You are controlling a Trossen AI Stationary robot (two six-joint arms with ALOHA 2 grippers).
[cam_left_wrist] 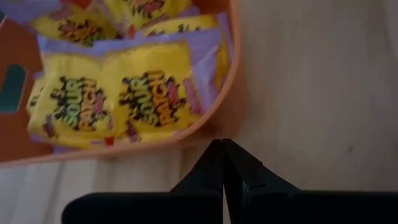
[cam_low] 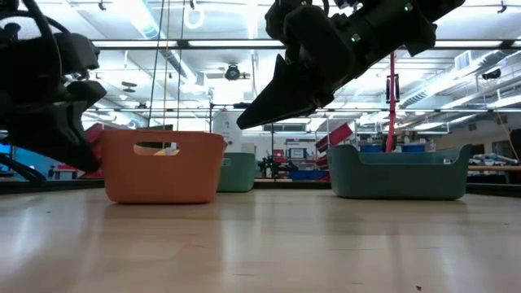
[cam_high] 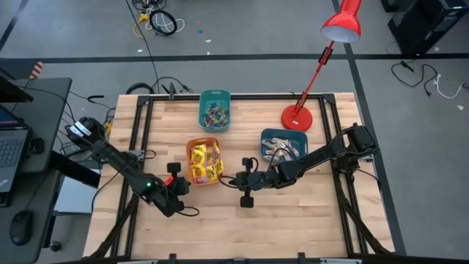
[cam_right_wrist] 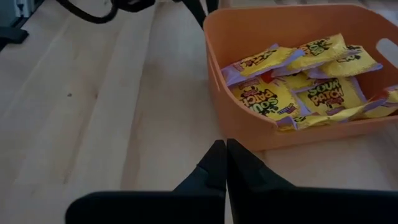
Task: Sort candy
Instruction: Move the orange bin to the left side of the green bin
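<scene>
Candy sorted by type: yellow packets in the orange bin, small coloured pieces and pale sticks in two teal bins. Left gripper and right gripper flank the orange bin, fingers together, holding nothing; likely finished.

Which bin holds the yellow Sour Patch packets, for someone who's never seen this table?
Start at the red desk lamp on the wooden table's far edge. Two teal bins sit near it, one with small multicoloured sweets, one with pale pieces. The bin you want lies nearer the table's middle, between the two end effectors: the only orange one, filled with yellow Sour Patch packets.
</scene>
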